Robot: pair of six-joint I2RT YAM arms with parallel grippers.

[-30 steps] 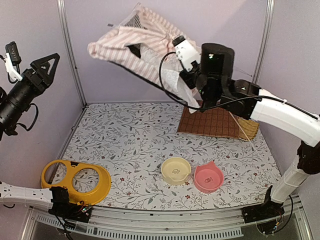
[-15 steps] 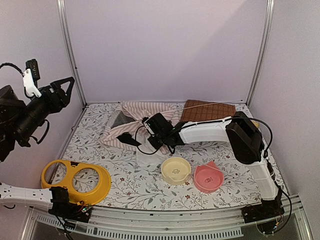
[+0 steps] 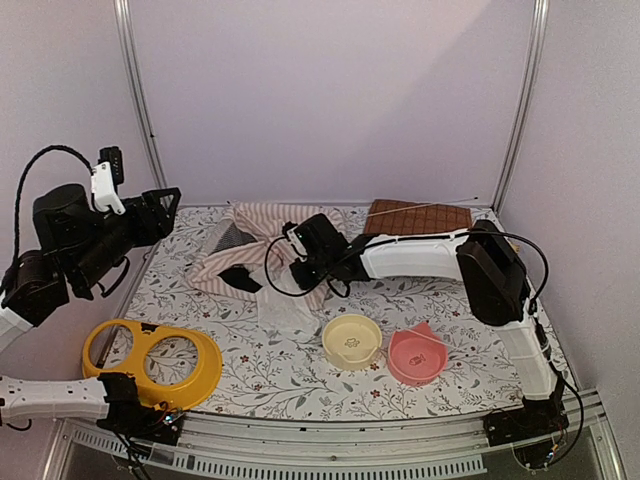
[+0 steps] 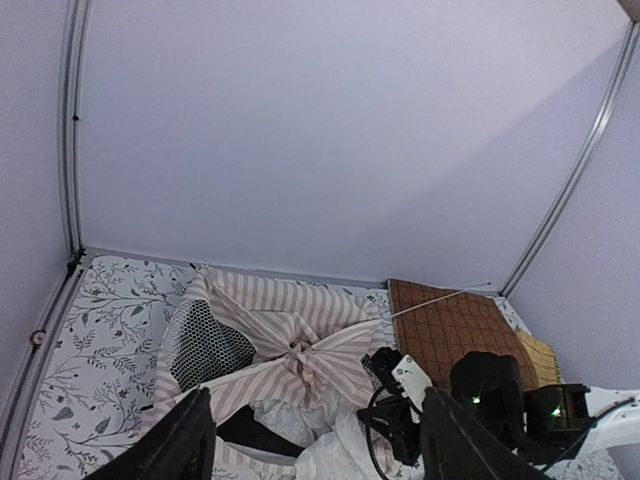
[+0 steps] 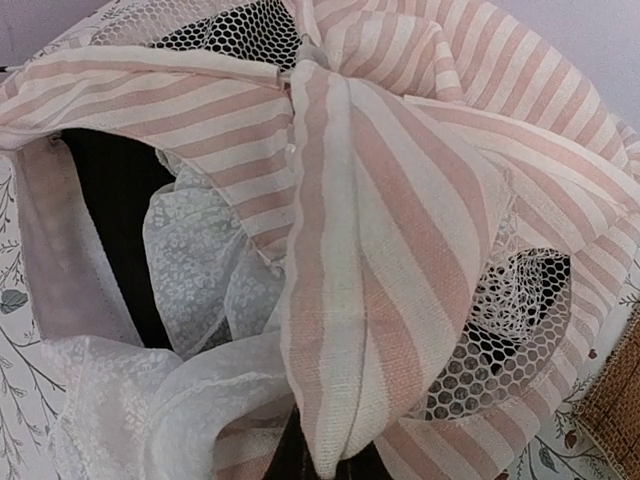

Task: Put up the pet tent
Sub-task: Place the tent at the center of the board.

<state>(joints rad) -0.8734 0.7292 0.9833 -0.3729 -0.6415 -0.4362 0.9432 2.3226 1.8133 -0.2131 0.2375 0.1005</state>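
Bowls sit nearest: a yellow twin-bowl stand [image 3: 150,362] on the left, with a cream bowl [image 3: 352,340] and a pink bowl [image 3: 417,356] to its right. Behind them the pet tent [image 3: 255,245] lies crumpled on the floral table cover [image 3: 450,310], the right gripper [image 3: 297,266] pinched tight on a striped fold. The left gripper [image 3: 165,210] hangs above the left edge, fingers apart, empty. Farthest back lies a brown quilted mat [image 3: 415,218].

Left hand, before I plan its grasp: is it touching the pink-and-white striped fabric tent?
Apart. Top view shows floral table surface between the open left hand and the pink-and-white striped fabric tent.
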